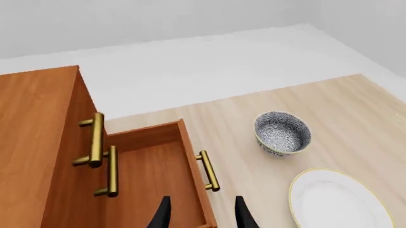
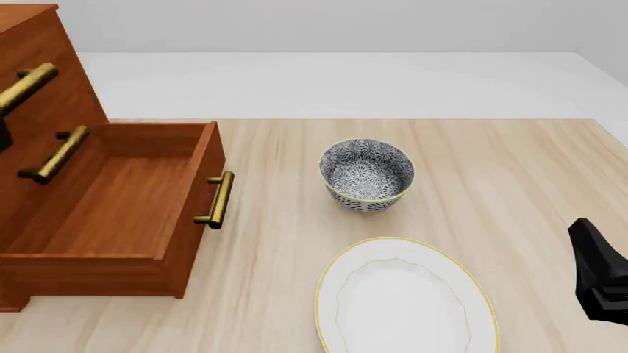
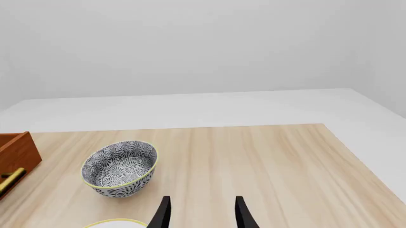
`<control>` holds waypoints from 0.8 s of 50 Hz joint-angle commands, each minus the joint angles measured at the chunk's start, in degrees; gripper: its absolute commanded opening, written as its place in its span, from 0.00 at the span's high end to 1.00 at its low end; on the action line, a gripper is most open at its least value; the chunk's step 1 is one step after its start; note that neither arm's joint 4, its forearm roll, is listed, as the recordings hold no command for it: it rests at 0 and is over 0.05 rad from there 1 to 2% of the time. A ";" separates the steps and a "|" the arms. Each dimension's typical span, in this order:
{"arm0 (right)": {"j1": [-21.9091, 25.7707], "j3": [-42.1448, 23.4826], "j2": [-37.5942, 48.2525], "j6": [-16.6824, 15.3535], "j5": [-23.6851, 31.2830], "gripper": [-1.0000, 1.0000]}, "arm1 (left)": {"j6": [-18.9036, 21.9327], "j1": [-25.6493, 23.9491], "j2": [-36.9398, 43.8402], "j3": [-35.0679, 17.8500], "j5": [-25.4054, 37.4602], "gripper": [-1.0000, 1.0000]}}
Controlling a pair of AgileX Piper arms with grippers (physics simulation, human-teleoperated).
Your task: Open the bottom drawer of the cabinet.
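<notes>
The reddish-brown cabinet (image 2: pixel 40 66) stands at the table's left. Its bottom drawer (image 2: pixel 108 198) is pulled well out, showing a bare wooden inside, and its brass bar handle (image 2: pixel 216 200) faces the bowl. In the left wrist view the same drawer (image 1: pixel 152 166) and handle (image 1: pixel 208 171) lie just ahead of my left gripper (image 1: pixel 203 218), which is open above the drawer's front panel and holds nothing. My right gripper (image 3: pixel 203 216) is open over the table at the right, far from the cabinet. The two upper drawers stay closed.
A blue-patterned bowl (image 2: pixel 366 175) sits mid-table to the right of the drawer handle. A white gold-rimmed plate (image 2: pixel 405 298) lies nearer the front edge. The right arm (image 2: pixel 598 272) shows at the front right. The upper handles (image 2: pixel 56 154) jut out above the open drawer.
</notes>
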 commanded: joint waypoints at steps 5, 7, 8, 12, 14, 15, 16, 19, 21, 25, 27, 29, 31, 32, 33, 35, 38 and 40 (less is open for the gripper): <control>0.00 0.00 -0.01 -0.01 0.01 0.00 | 10.71 -1.46 -23.26 -5.16 6.52 0.00; -0.01 0.00 -0.01 0.01 0.01 0.00 | 13.19 -2.89 -23.31 -5.50 3.62 0.00; 0.00 0.00 0.00 -0.01 0.00 0.00 | 13.57 -1.78 -23.31 -5.86 3.15 0.00; -0.01 0.00 0.02 -0.01 -0.01 0.00 | 17.52 -1.13 -23.31 -6.96 -0.21 0.00; 0.00 0.00 0.00 -0.03 0.00 0.00 | 17.54 -1.29 -23.31 -8.11 -1.51 0.00; 0.00 0.00 0.00 0.01 0.00 0.00 | 19.49 -0.69 -23.31 -8.57 -2.32 0.00; -0.01 0.00 0.01 0.00 0.00 0.00 | 21.76 -0.69 -23.31 -7.53 -4.27 0.00; -0.01 0.00 0.02 -0.01 -0.01 0.00 | 20.43 1.33 -23.31 -9.86 -4.58 0.00; -0.01 0.00 0.01 0.00 0.00 0.00 | 20.38 1.16 -23.31 -11.37 -5.23 0.00; 0.00 0.00 0.04 0.00 -0.02 0.00 | 23.28 1.88 -23.31 -13.71 -6.35 0.00; -0.01 0.00 0.03 -0.01 -0.02 0.00 | 20.70 3.43 -23.31 -16.27 -4.57 0.00; 0.00 0.00 -0.01 -0.01 0.01 0.00 | 25.73 2.17 -23.31 -9.22 -13.05 0.00; 0.01 0.00 0.01 -0.01 -0.01 0.00 | 24.23 3.11 -23.31 -19.18 -4.58 0.00; 0.00 0.00 0.01 -0.01 -0.01 0.00 | 25.01 2.81 -23.31 -19.81 -4.33 0.00; 0.00 0.00 0.01 -0.01 -0.01 0.00 | 24.15 3.21 -23.31 -24.31 0.03 0.00; 0.00 0.00 0.00 0.00 0.00 0.00 | 24.39 6.50 -23.31 -55.21 29.20 0.00; -0.01 0.00 0.01 -0.01 -0.01 0.00 | 25.64 7.05 -23.31 -58.11 29.22 0.00; 0.00 0.00 0.02 0.00 -0.01 0.00 | 25.40 6.21 -23.31 -58.11 29.22 0.00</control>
